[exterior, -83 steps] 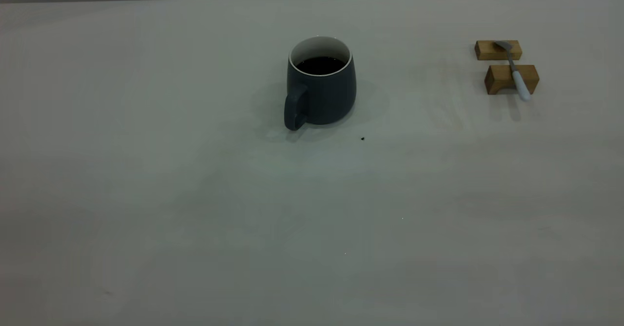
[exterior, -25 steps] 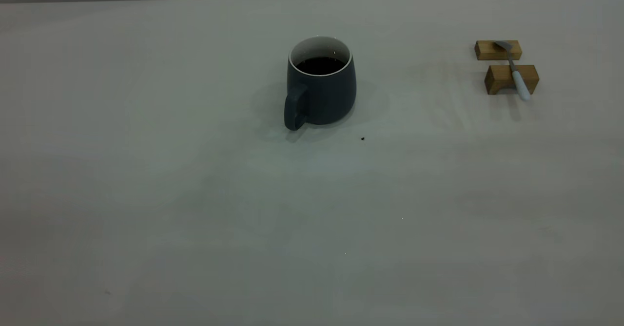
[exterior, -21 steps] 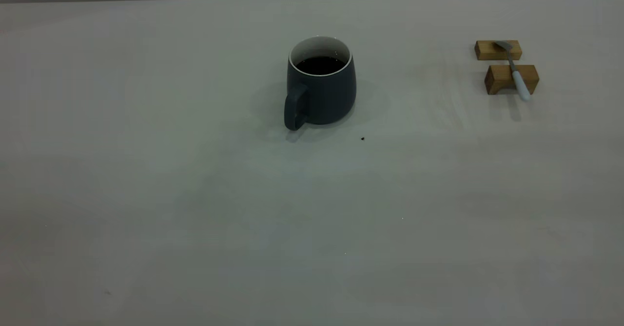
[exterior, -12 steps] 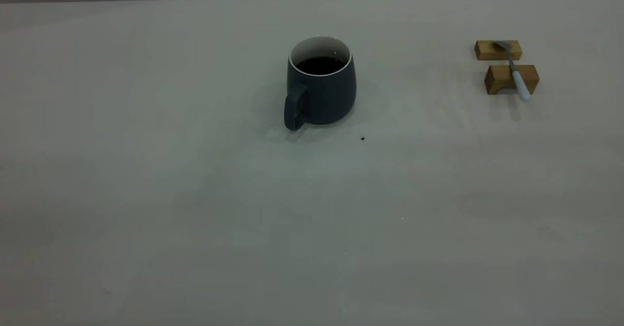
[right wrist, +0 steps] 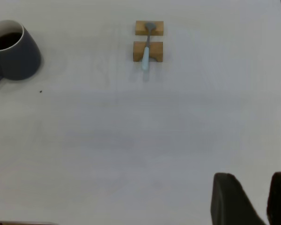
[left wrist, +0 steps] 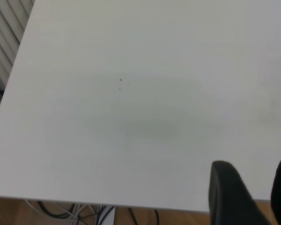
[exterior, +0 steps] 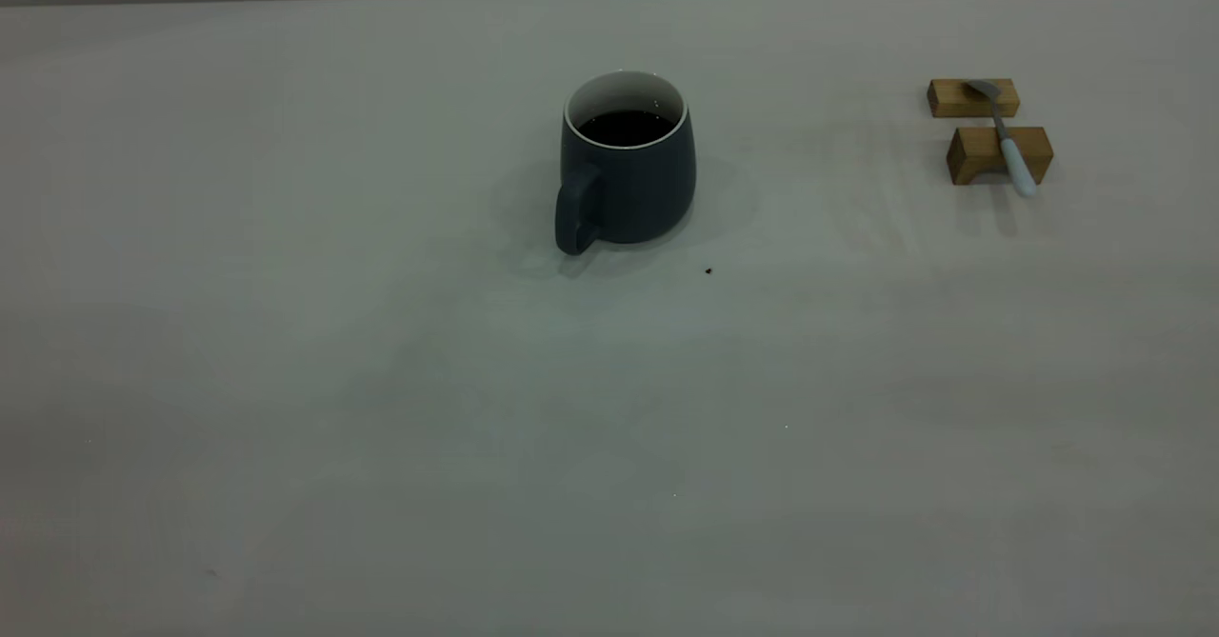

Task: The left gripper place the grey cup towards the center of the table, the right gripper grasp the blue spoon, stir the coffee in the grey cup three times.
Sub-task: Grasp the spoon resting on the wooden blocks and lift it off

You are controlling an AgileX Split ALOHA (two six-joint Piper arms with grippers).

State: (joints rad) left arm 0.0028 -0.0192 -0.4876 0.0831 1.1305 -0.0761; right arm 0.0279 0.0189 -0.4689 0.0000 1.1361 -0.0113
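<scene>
Taking the grey cup (exterior: 627, 163) as the landmark, nothing on the table (exterior: 381, 408) has shifted over the last few seconds: cup, spoon and blocks sit exactly where they did, and neither arm has entered the exterior view.

Nearest, at the table's front edge and well short of the cup, the left gripper (left wrist: 250, 190) hangs over bare surface with a gap between its two black fingers, released and holding nothing. The right gripper (right wrist: 248, 197) is likewise well back from the cup, its fingers parted and empty.

Just in front of the cup's base lies a tiny dark speck (exterior: 709, 271). The cup stands upright, handle toward the camera, with dark coffee (exterior: 626, 127) resting below its white rim.

Well to the cup's right, the blue spoon (exterior: 1006, 140) bridges two small wooden blocks (exterior: 998, 153), metal bowl on the farther block and pale handle overhanging the nearer one.

Since all is unchanged, the task appears not yet begun: the cup still awaits the left gripper's grasp, though it already stands fairly central.
</scene>
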